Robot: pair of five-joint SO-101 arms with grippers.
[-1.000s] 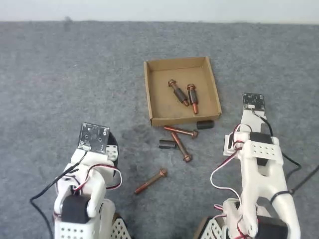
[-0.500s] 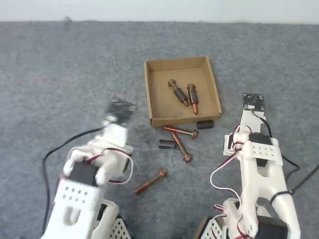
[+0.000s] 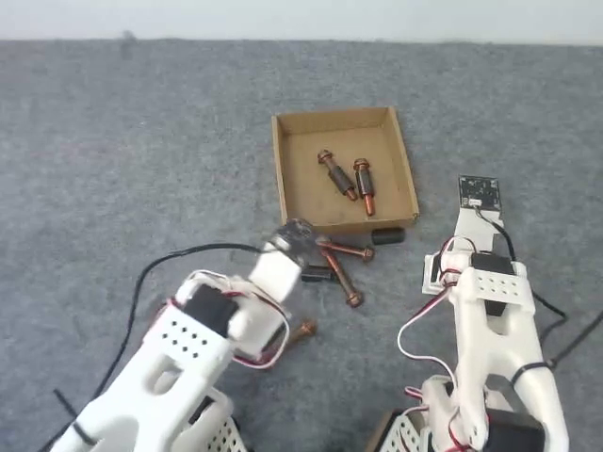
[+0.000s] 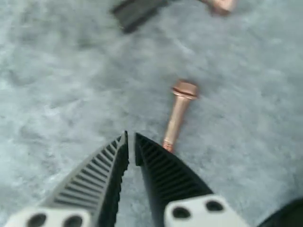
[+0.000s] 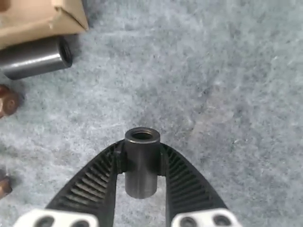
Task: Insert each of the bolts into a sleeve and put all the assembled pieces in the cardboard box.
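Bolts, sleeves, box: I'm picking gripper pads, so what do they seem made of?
Bolts: likely metal with a copper-coloured, slightly shiny finish, judging by the glint on the flanged head. Sleeves: probably dark metal with a satin surface, smooth-walled around a bored hole; plastic can't be excluded. Box: brown cardboard, dull, with folded walls.

The table [image 3: 113,141] was viewed from above by the fixed high camera. The left wrist camera was held close over a loose bolt [image 4: 179,113], the right wrist camera low beside the cardboard box [image 5: 33,19] corner. Both spots were also covered by the high view.
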